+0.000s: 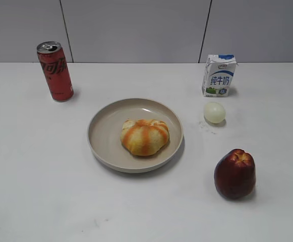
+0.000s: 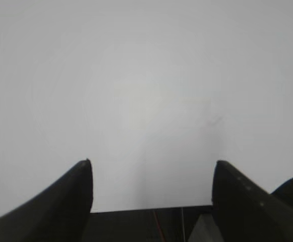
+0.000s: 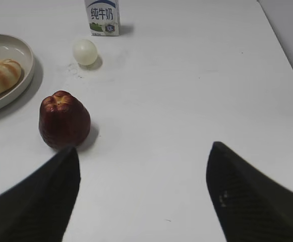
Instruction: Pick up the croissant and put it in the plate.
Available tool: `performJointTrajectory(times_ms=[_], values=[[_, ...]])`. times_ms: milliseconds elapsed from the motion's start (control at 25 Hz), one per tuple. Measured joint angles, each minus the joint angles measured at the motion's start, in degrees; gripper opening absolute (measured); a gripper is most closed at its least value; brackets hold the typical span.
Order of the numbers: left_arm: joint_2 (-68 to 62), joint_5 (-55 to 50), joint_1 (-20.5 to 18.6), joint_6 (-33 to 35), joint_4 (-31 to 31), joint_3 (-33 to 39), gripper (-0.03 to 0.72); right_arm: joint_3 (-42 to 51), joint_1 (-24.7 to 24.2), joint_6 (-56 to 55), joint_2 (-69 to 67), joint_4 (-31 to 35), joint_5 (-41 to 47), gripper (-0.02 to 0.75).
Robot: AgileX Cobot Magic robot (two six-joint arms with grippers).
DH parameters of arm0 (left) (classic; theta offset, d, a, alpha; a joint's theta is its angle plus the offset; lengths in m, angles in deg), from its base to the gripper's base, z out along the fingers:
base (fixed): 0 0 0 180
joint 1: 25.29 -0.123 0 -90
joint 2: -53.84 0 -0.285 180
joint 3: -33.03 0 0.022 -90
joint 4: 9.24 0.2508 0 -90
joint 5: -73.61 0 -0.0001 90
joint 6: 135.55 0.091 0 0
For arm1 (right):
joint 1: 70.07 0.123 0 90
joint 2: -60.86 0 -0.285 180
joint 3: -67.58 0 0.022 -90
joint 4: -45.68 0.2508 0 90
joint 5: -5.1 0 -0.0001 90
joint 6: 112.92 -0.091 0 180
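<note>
The croissant [image 1: 144,136], pale yellow with orange-brown stripes, lies inside the beige plate [image 1: 103,133] at the table's middle. It also shows at the left edge of the right wrist view [image 3: 0,75], in the plate [image 3: 20,53]. My right gripper [image 3: 143,151] is open and empty over bare table, to the right of the apple. My left gripper [image 2: 151,164] is open and empty over bare white table. Neither gripper shows in the exterior view.
A dark red apple [image 1: 235,174] stands right of the plate, also in the right wrist view [image 3: 64,119]. A small pale ball [image 1: 214,112] and a milk carton [image 1: 219,75] are behind it. A red can [image 1: 55,71] stands at the back left.
</note>
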Motion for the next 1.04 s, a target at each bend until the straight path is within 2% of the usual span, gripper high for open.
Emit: performJointTrajectory(times_ms=[720,1040], values=[[22.2,-1.0,0.0,0.0,-1.3,1.0,0.557,0.0,0.0,0.0,0.0,0.0,0.0,0.587],[30.6,-1.1,0.0,0.0,-1.0,1.0,0.512,0.0,0.0,0.0,0.0,0.1,0.0,0.587]])
